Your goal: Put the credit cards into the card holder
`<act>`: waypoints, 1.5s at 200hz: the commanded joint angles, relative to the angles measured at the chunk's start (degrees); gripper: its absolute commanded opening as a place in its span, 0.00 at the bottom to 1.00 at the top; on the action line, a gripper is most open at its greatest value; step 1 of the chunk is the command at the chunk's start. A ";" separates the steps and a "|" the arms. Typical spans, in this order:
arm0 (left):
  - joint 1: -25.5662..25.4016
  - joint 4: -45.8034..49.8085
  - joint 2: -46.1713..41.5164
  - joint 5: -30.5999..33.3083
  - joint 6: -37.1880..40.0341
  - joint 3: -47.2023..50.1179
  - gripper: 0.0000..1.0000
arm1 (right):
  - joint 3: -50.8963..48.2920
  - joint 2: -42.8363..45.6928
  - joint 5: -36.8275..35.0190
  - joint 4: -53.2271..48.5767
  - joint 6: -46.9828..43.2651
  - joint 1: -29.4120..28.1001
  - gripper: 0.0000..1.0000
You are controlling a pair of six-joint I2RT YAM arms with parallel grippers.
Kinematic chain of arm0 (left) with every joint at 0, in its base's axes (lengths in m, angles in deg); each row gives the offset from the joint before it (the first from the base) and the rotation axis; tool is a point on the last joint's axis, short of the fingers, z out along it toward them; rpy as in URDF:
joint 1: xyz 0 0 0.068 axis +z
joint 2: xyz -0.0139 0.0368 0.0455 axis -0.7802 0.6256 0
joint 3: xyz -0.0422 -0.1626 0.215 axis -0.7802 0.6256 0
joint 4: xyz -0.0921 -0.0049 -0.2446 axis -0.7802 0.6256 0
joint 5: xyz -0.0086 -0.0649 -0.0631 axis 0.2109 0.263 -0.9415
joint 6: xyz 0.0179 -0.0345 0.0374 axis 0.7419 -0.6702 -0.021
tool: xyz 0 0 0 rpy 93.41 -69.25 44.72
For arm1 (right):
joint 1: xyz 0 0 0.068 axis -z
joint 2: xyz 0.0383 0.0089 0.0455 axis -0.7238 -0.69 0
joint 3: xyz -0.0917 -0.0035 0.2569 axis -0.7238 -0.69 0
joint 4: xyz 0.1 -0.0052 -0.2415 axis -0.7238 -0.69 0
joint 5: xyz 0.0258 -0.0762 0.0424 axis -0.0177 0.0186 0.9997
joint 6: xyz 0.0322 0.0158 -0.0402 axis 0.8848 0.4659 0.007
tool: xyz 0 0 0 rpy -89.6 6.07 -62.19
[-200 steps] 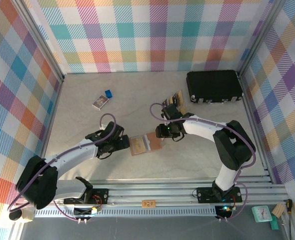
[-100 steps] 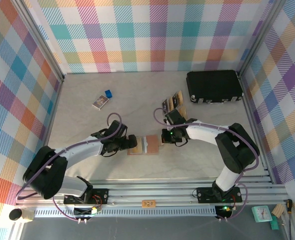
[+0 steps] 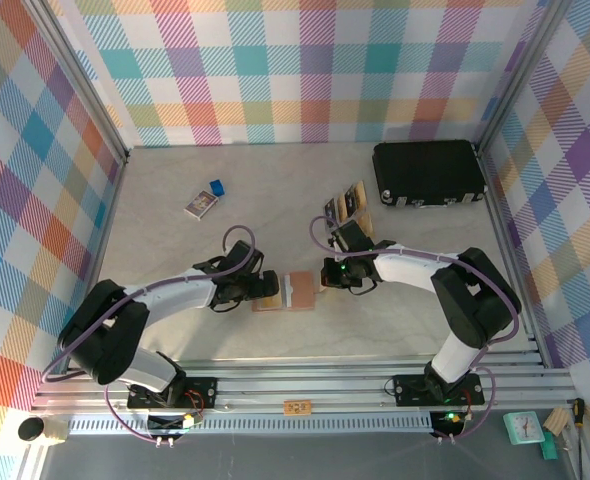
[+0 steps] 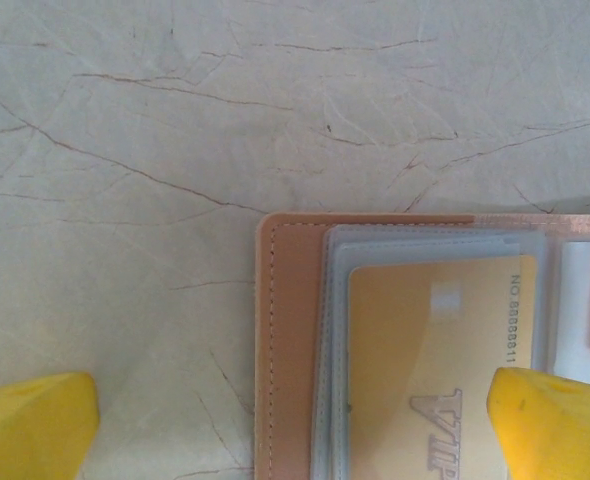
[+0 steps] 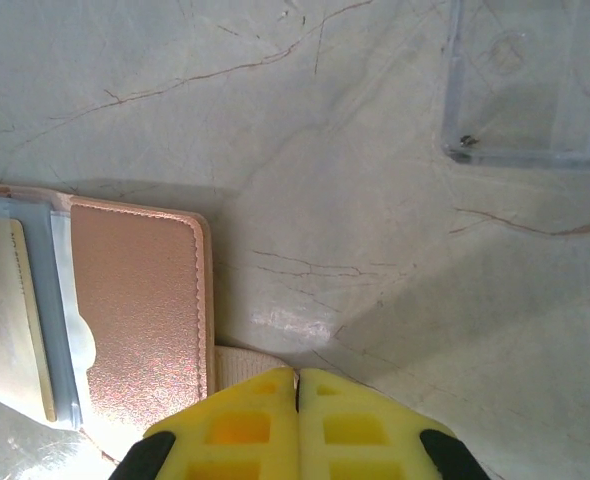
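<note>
The tan card holder (image 3: 293, 292) lies open on the table between my two grippers. In the left wrist view a gold credit card (image 4: 435, 370) sits in a clear sleeve inside the card holder (image 4: 290, 340). My left gripper (image 4: 293, 428) is open, its yellow fingertips (image 4: 30, 428) straddling the holder's left half. My right gripper (image 5: 297, 382) is shut at the holder's right edge (image 5: 140, 300), and the whitish clasp tab (image 5: 237, 364) runs in to the seam of its fingers. More credit cards (image 3: 347, 205) stand in a group behind the right gripper (image 3: 327, 276).
A large black case (image 3: 430, 172) lies at the back right. A small printed box (image 3: 202, 204) and a tiny blue object (image 3: 216, 187) rest at the back left. A clear plastic piece (image 5: 525, 90) lies just beyond my right gripper. Checked walls enclose the table.
My left gripper has slid right onto the card holder's left half. My right gripper has closed at the holder's right edge. The holder shifted slightly left.
</note>
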 commanded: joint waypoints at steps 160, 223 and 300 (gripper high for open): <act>-5.62 -8.43 3.21 -5.26 -1.37 -2.46 1.00 | 0.10 -1.98 2.52 2.84 1.15 -0.91 0.00; -5.72 -5.92 -3.39 -4.25 -1.34 -2.17 1.00 | 1.10 -3.28 2.94 3.17 1.52 -1.12 0.00; -9.57 -11.97 -4.97 -6.71 -4.92 -4.64 1.00 | 3.05 -5.09 3.49 3.45 2.20 -1.28 0.00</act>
